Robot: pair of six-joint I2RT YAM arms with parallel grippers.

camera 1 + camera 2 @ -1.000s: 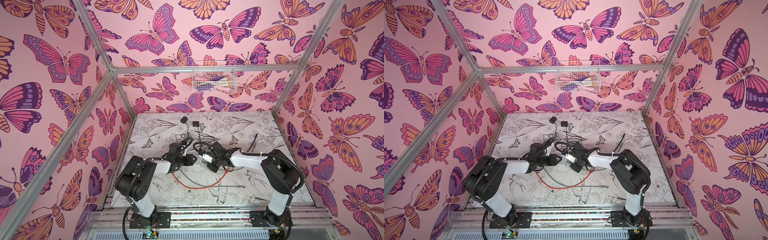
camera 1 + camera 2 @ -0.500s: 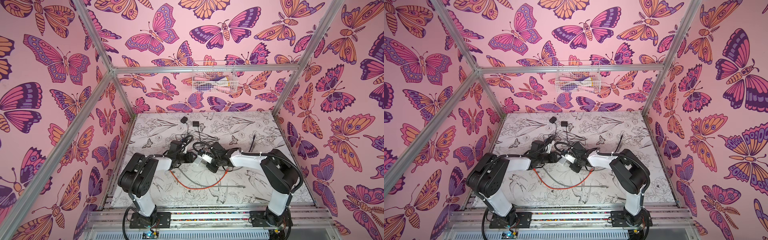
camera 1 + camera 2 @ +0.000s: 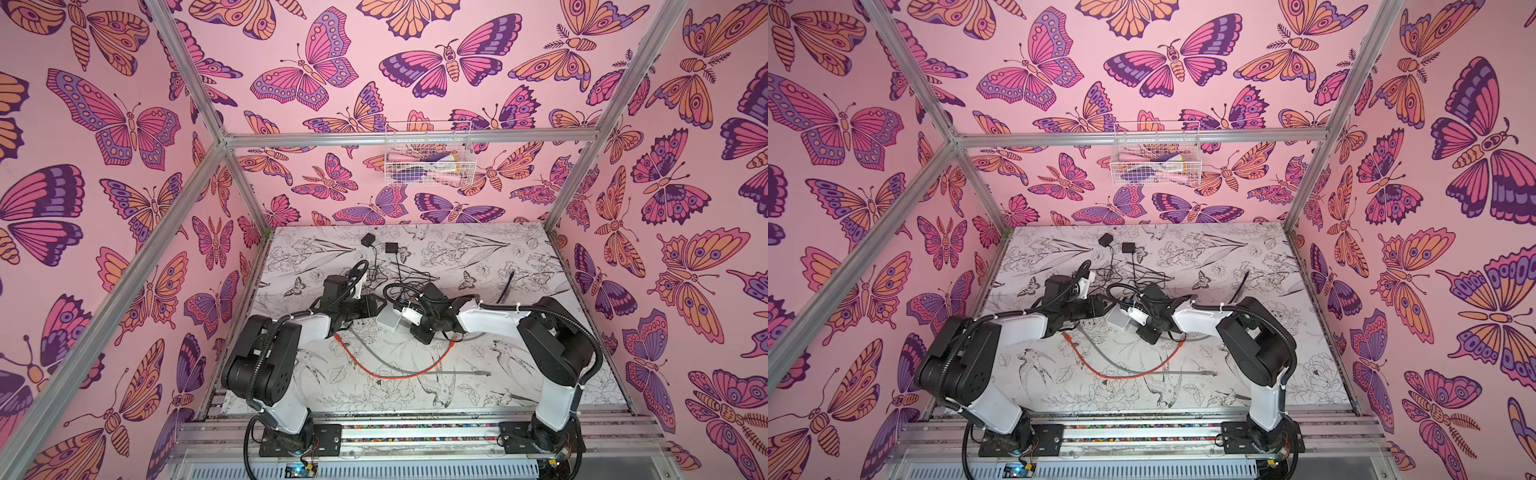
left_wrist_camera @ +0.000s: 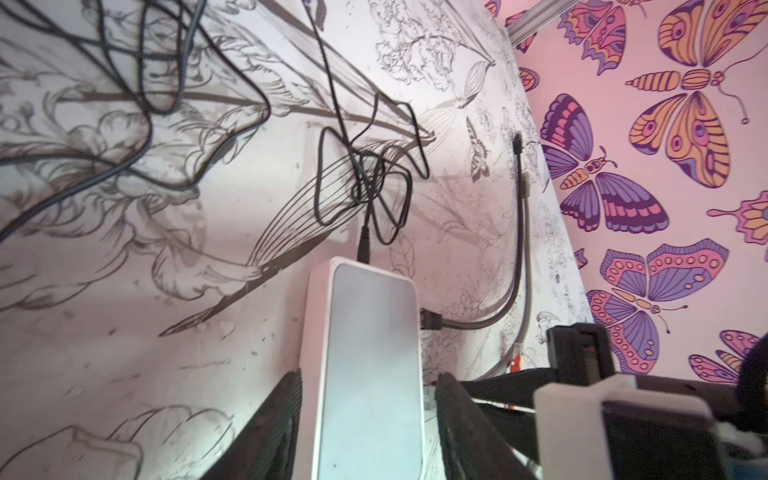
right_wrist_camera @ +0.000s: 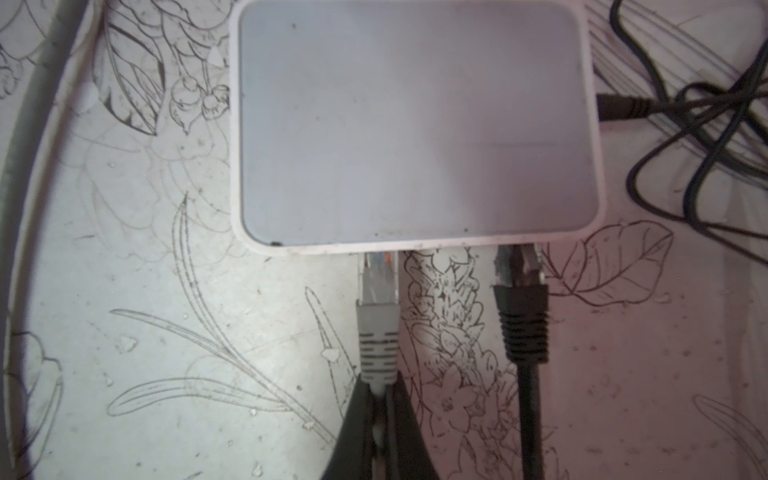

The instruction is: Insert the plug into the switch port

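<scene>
The white switch (image 5: 411, 124) lies flat mid-table, seen in both top views (image 3: 387, 321) (image 3: 1116, 319). My right gripper (image 5: 379, 388) is shut on the grey cable just behind the grey plug (image 5: 377, 328). The plug's clear tip (image 5: 376, 270) reaches under the switch's front edge; how deep it sits is hidden. My left gripper (image 4: 369, 376) is lifted clear of the switch's other end, jaws apart. Neither finger (image 4: 286, 399) touches the switch.
A black plug (image 5: 521, 316) sits in a port beside the grey one. A power lead (image 5: 619, 108) enters the switch's side. Tangled black wires (image 3: 374, 270) and two adapters (image 3: 368, 240) lie behind. An orange cable (image 3: 399, 374) curves in front. A wire basket (image 3: 428, 158) hangs on the back wall.
The left arm has shifted, its gripper lifting away from the switch. The right arm and the grey plug have stayed where they were.
</scene>
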